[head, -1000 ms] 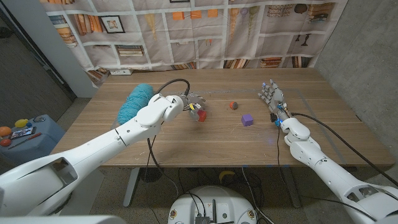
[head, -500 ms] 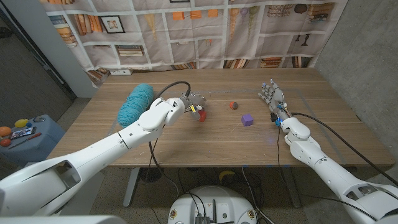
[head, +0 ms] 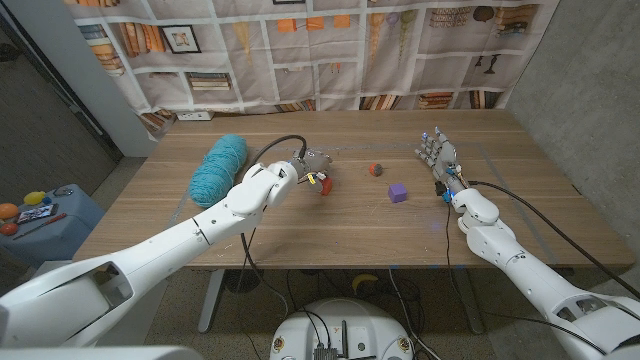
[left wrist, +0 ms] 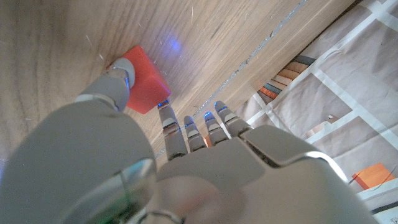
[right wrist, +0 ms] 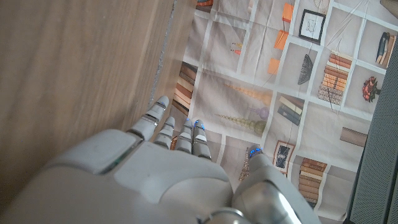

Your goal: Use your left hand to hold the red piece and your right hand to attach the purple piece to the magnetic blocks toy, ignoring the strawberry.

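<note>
The left hand (head: 314,168) is over the red piece (head: 325,186), which lies on the wooden table (head: 300,235) toward the left of centre; in the left wrist view one fingertip (left wrist: 122,71) touches the red block's edge while the other fingers stretch past it, so I judge it is touching but not yet gripping, and whether it has any real hold I cannot tell. The right hand (head: 437,160) stands at the right side of the table, fingers straight and apart, holding nothing. The purple piece (head: 398,193) sits between the two hands, nearer the right one and well apart from the red piece. To do this step well, the left hand should probably settle the thumb and a finger on opposite faces of the red block and pin it firmly against the table, leaving the face toward the purple cube free, so the magnet's pull does not drag it when the other block comes close. The strawberry (head: 376,169) sits just beyond the purple cube and should be left alone. By count: one red piece, one purple piece, one strawberry, one ball of teal yarn (head: 218,166) at the left, two robot hands
</note>
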